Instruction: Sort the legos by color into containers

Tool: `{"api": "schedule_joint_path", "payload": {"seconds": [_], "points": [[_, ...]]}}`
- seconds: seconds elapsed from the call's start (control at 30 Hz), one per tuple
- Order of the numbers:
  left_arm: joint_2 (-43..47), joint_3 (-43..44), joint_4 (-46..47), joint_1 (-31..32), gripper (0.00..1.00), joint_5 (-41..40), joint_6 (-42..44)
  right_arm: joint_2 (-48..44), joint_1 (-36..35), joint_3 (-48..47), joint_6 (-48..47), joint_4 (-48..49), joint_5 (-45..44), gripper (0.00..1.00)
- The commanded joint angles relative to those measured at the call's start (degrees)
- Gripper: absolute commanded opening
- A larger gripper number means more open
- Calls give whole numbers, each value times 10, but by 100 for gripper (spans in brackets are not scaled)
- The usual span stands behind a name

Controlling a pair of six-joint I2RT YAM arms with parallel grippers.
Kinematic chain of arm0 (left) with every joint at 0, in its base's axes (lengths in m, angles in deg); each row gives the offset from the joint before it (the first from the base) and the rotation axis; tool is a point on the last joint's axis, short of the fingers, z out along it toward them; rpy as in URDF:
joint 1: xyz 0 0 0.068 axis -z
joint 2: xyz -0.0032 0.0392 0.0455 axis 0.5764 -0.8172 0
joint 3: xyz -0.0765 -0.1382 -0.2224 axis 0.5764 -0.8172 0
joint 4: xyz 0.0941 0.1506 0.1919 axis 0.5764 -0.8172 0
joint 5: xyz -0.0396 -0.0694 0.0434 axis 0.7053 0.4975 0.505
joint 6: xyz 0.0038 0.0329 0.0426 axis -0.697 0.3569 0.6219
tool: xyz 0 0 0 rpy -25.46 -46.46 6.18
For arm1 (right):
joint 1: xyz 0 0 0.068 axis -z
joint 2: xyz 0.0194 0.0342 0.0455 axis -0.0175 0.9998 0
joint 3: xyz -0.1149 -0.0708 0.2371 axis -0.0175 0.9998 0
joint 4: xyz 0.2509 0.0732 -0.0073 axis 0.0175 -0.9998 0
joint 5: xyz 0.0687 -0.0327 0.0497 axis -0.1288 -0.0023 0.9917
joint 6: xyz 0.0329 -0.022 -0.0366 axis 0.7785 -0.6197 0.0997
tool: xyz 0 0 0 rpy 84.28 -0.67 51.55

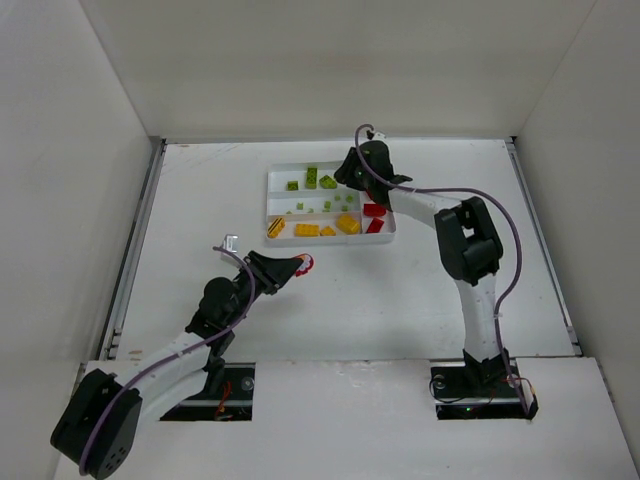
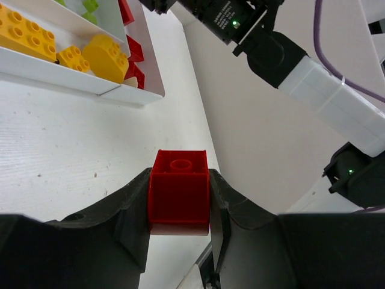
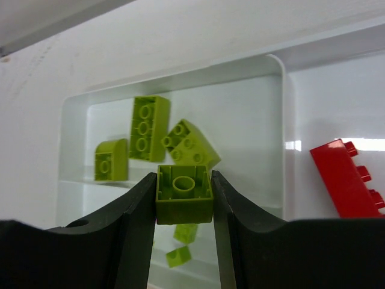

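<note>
My left gripper [image 2: 179, 201] is shut on a red lego [image 2: 179, 191], hollow underside towards the camera; from above it shows as the red lego [image 1: 304, 264] held over the table just in front of the white tray [image 1: 392, 236]. My right gripper [image 3: 184, 198] is shut on a lime green lego [image 3: 184, 194] above the tray's green slot [image 3: 252, 138], where three green bricks [image 3: 147, 127] lie. In the top view the right gripper [image 1: 352, 172] hangs over the tray's far right part. Yellow-orange legos [image 1: 306, 230] fill the near slot, red ones [image 1: 375, 211] the right end slot.
White walls enclose the table on three sides. A small metal clip [image 1: 229, 242] sits on the left gripper's wrist. The right arm [image 1: 465, 240] arches over the table to the tray's right. In the left wrist view the tray's near corner [image 2: 144, 96] sits close ahead.
</note>
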Motion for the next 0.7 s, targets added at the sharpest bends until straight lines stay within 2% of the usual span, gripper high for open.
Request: {"api": "schedule_joint_path", "payload": {"seconds": [0.0,0.17,0.33,0.4,0.53,0.67], "points": [[16,-56,30,3,24,-15,16,10,5,-53,-31,-54,-47,39],[11,-57,29,-2,24,-12,20,37,8,-99,-34,-72,-56,46],[2,-50,29,4,24,-16,28,36,8,-110,-33,-80,-57,73],[1,-49,29,4,24,-17,28,25,7,-107,-34,-76,-57,77],[-16,-25,20,7,24,-21,34,-43,8,-51,-34,-52,-55,72],[-68,42,-9,24,23,-38,78,-169,8,95,-30,38,-56,50]]}}
